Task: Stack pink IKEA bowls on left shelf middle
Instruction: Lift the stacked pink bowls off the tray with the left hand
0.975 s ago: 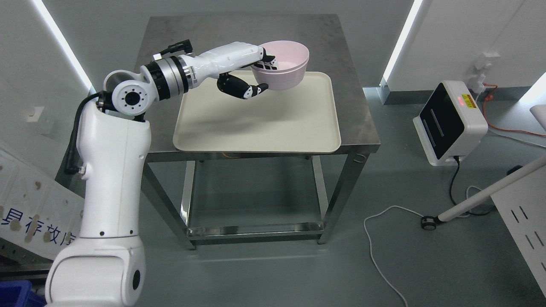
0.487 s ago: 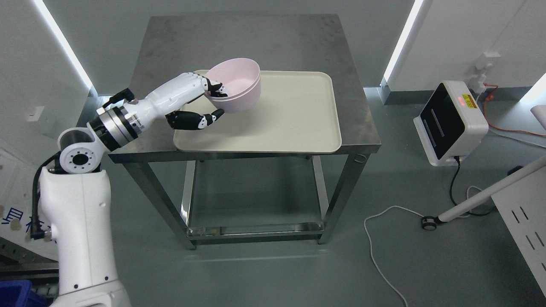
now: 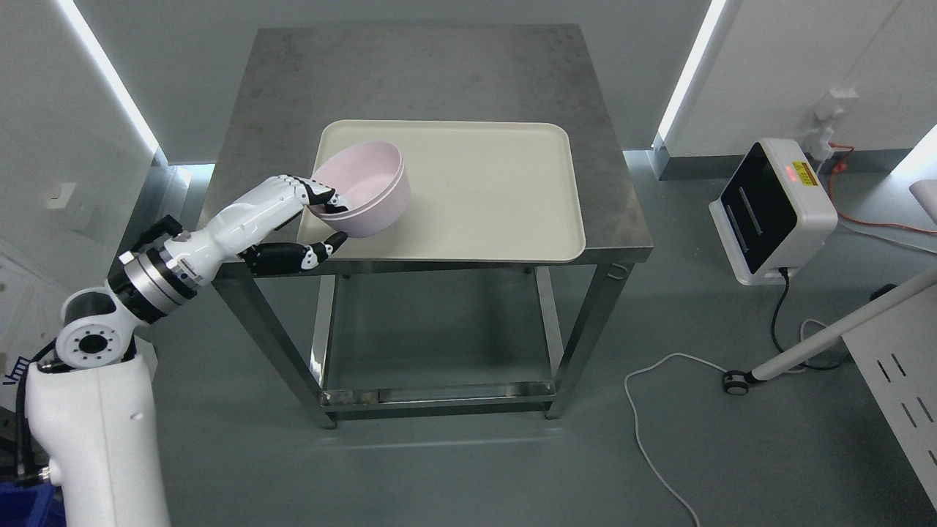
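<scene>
left hand [image 3: 304, 223] grips tilted pink bowls [image 3: 364, 187] above the bare cream tray [image 3: 498, 190].

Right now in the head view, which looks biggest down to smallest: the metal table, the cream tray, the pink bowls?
1. Metal table, largest.
2. Cream tray, lying on the table.
3. Pink bowls, smallest, held by the left robot hand.

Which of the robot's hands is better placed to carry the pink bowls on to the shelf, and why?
Left. The left hand already grips the pink bowls by the rim above the tray; no right arm is in view.
</scene>
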Motion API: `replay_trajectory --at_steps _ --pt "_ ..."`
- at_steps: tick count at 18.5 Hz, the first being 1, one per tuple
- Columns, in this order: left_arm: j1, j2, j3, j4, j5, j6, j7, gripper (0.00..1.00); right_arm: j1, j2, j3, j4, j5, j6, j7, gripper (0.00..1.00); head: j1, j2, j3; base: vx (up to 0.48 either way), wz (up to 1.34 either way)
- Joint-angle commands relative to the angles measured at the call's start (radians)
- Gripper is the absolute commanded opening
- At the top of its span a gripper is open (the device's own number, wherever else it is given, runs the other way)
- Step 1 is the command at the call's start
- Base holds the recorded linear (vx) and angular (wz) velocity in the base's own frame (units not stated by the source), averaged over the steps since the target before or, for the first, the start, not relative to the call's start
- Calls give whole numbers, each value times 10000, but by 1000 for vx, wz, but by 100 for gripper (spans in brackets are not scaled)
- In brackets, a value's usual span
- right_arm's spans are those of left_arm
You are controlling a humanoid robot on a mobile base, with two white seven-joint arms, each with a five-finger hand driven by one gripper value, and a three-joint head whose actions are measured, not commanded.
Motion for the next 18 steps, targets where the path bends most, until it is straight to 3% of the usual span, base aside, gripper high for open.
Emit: replay_trajectory --at_steps 1,9,12,18 --pt "343 44 -155 -1134 854 -3 -1 3 293 -175 -107 -337 0 -12 5 100 0 0 0 0 0" --pt "373 243 -203 -1211 1822 -3 -1 3 293 -175 -108 -337 0 -11 5 100 0 0 0 -29 -4" --pt "449 610 -95 -1257 2144 -3 -1 3 293 -175 -107 -337 0 -12 5 100 0 0 0 -125 0" --pt "511 627 -95 -1242 2267 -3 -1 3 293 -175 -107 -337 0 -27 5 100 0 0 0 -183 -3"
